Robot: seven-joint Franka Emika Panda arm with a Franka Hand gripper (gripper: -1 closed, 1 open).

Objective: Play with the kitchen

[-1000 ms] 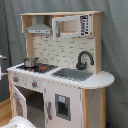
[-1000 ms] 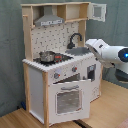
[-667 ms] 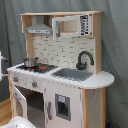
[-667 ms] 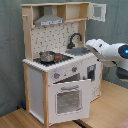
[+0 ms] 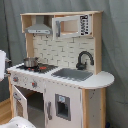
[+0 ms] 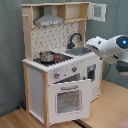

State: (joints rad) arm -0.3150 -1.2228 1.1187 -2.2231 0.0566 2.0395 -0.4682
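kitchen (image 6: 62,70) standing centre, oven door (image 6: 70,100) hanging ajar at 6 o'clock | arm (image 6: 107,46) hovering at 3 o'clock in front of kitchen | claw state: cannot tell | risk: arm clipping faucet (image 6: 75,39) or toppling pot (image 6: 46,56)

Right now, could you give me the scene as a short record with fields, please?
kitchen: white and light-wood toy kitchen, standing on a wood floor
oven door: ajar, swung outward in both exterior views
hob: small pot on it
sink: grey basin with black faucet behind it
upper cabinet: door open in the second exterior view
range hood: grey, above the hob
arm: white, in front of the kitchen
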